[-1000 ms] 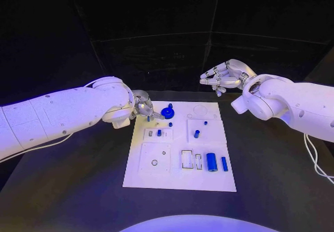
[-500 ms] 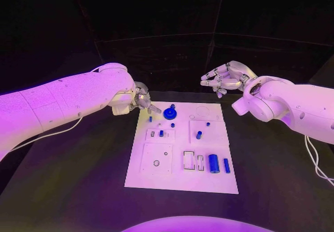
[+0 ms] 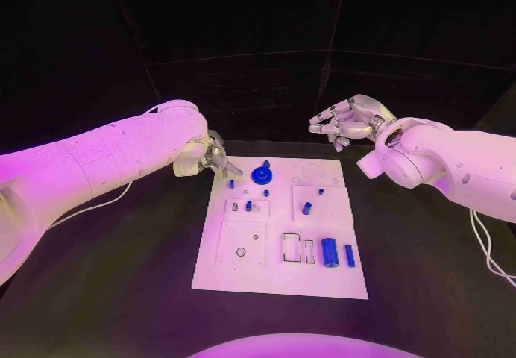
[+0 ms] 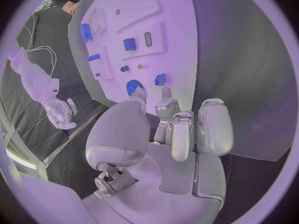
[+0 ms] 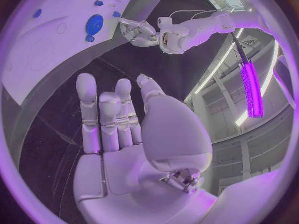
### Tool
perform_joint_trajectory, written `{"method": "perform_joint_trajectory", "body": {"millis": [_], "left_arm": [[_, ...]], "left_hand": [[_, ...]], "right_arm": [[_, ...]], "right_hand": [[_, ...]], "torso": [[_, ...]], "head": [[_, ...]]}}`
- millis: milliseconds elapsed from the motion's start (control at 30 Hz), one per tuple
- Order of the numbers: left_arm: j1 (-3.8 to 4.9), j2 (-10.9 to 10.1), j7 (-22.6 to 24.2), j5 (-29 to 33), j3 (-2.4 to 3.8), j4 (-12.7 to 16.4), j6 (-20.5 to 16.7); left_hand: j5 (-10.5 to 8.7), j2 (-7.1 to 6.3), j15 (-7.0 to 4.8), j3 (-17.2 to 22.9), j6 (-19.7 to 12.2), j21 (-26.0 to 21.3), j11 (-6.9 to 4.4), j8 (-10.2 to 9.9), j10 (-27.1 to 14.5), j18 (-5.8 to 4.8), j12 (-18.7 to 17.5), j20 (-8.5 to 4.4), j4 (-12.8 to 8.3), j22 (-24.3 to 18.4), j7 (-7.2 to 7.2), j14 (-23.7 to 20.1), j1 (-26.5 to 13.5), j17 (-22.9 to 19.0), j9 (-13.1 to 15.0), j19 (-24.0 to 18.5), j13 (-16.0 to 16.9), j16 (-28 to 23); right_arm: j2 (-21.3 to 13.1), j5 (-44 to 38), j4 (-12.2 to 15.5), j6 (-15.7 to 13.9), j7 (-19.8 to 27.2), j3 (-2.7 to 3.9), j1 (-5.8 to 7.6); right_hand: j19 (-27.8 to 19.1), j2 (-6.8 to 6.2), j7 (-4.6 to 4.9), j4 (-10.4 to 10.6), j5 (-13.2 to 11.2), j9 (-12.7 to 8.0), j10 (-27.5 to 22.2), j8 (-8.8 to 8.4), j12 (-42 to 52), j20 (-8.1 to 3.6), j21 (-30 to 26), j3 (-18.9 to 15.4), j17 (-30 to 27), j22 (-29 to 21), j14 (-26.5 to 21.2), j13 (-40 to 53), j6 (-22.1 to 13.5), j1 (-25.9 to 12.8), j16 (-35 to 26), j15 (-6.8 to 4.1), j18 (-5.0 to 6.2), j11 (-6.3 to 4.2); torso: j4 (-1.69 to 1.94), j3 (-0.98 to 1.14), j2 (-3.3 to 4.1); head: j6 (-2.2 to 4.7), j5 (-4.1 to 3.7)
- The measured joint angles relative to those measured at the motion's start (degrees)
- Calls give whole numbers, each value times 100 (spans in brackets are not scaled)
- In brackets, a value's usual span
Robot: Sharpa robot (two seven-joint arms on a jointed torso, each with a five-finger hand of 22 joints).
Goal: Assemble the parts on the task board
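Note:
The white task board (image 3: 215, 280) lies mid-table with several blue parts on it. A round blue part (image 3: 262, 174) (image 4: 133, 87) (image 5: 94, 23) sits near the far edge. A small blue peg (image 3: 230, 183) (image 4: 160, 79) stands close to the far left corner. A blue cylinder (image 3: 329, 252) and a blue bar (image 3: 350, 255) lie in the near right area. My left hand (image 3: 215, 158) (image 4: 177, 129) hovers just off the far left corner and holds nothing, its fingertips pointing at the peg. My right hand (image 3: 346, 119) (image 5: 115, 124) is raised beyond the far right corner, fingers apart and holding nothing.
More small blue pegs (image 3: 248, 205) (image 3: 306, 208) stand in the board's middle blocks, and a rectangular slot (image 3: 289, 247) is left of the cylinder. Black table (image 3: 107, 298) surrounds the board on all sides. A cable (image 3: 484, 239) hangs by my right arm.
My left hand has come down toward the small peg at the board's far left corner. My right hand has stayed where it was.

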Motion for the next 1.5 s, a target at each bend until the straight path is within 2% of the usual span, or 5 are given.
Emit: {"method": "perform_joint_trajectory", "body": {"millis": [367,467,633,800,1500], "left_arm": [[-88,144,97,-7,-2,-267,74],[-95,158,112,-8,-3,-284,87],[-104,173,131,-9,-3,-305,121],[-109,178,134,-11,-10,-342,169],[-133,206,193,-13,-31,-370,317]], "left_hand": [[0,62,0,-63,71,0,0,0,0,0,23,0,-32,22,-31,0,62,0,-29,0,6,0],[0,99,0,-76,103,0,0,0,0,0,23,0,-45,31,-23,0,99,0,-44,0,12,0],[0,244,0,-92,124,24,0,0,0,0,23,-1,-82,47,-44,0,244,0,-77,1,12,0],[0,290,0,-69,152,24,0,0,0,0,23,-1,-136,61,-32,0,359,0,-99,0,12,0],[0,307,-1,-69,152,24,0,0,0,0,23,-1,-136,75,-33,0,376,0,-104,1,11,0]], "right_arm": [[10,-1,0,1,4,0,-1],[10,-1,0,1,4,0,-1],[13,-2,-1,2,4,0,-1],[15,-2,-1,3,4,0,-1],[42,-3,-5,24,15,0,-1]], "right_hand": [[0,0,0,0,0,0,0,0,0,0,0,0,0,0,0,-1,0,0,0,0,0,0],[0,0,0,0,0,0,0,0,0,0,0,0,0,-1,0,-1,0,0,0,0,0,0],[0,0,0,0,0,0,0,0,0,0,0,0,0,-1,0,-1,0,0,0,0,0,0],[0,0,0,-1,31,0,0,0,0,0,0,0,0,-1,0,-1,0,0,0,0,0,0],[0,24,0,-1,31,0,0,0,0,0,0,0,0,-2,0,-2,0,25,0,0,0,0]], "torso": [[-2,2,-1],[-2,3,-3],[4,4,-7],[5,5,-9],[5,7,-9]], "head": [[-20,-14],[-26,-15],[-37,-9],[-44,2],[-47,-41]]}}
